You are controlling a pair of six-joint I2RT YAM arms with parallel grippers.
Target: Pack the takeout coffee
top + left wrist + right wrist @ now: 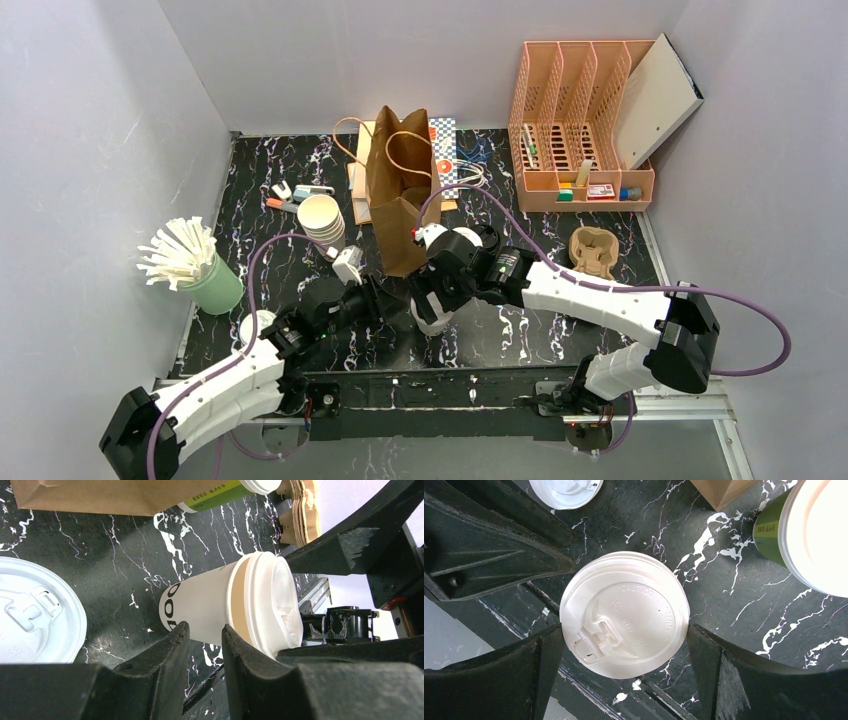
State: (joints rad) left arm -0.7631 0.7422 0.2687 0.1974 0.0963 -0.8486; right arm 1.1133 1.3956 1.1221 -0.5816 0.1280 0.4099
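While the right gripper (624,632) stands wide astride the cream cup (629,605), contact unclear; left gripper (205,628) narrow, empty, cup just beyond.

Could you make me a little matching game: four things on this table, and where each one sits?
1 paper bag
2 straws
3 cup carrier
4 lidded cream cup

A in a green holder, far left
B between the open fingers of the right gripper
C upright, mid-table
D in front of the peach file rack

Pairs: 1-C, 2-A, 3-D, 4-B
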